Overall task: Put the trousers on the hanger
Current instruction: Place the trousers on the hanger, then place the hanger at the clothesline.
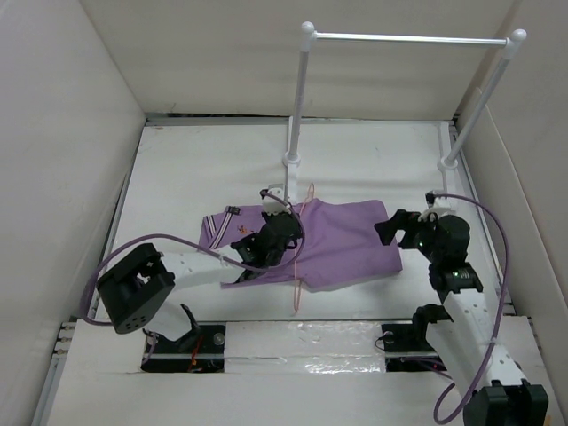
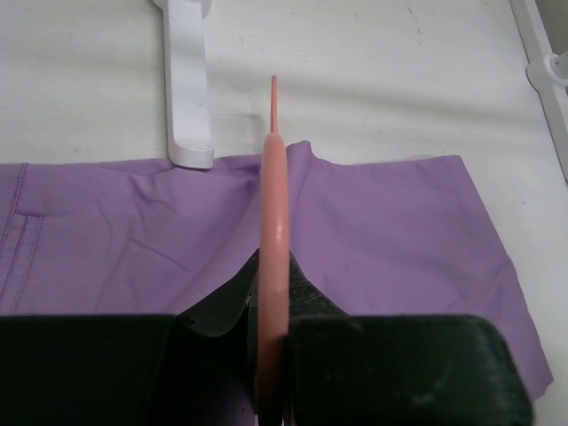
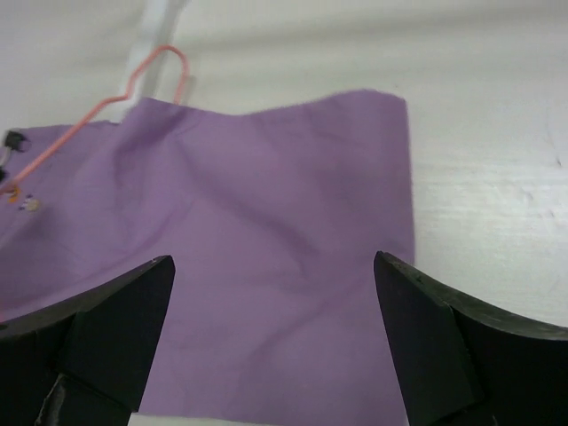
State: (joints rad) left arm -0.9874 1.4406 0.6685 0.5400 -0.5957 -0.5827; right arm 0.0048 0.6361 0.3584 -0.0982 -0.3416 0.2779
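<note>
Currently listed: trousers (image 1: 342, 240), lilac cloth, lying flat on the white table (image 1: 177, 177) about midway between its near and far edges, long axis running left to right; the striped waistband (image 1: 232, 211) is at the far left corner, and the right end is a plain straight edge; hanger (image 2: 273, 213), thin pink wire, held above the trousers left of their middle and running from near to far; its hook reaches past the far edge of the cloth and its near end juts out past the near edge over the bare table; in the left wrist view it is seen edge-on, rising over the cloth; left gripper (image 1: 269, 238), set over the left part of the trousers, its two dark fingers (image 2: 373, 355) closed tight on the hanger wire from either side, with cloth directly below them; whether the fingers also pinch any cloth cannot be told; right gripper (image 3: 275, 306), at the right end of the trousers, jaws spread wide apart with nothing between them, purple cloth showing through the gap; whether its fingertips touch the cloth cannot be told; rack (image 1: 408, 38), two white posts joined by a silver crossbar, standing at the far side of the table; the foot of its left post (image 2: 188, 98) sits just beyond the far edge of the trousers, close beside the hanger's hook; the right post stands far right, well apart from the cloth.
</note>
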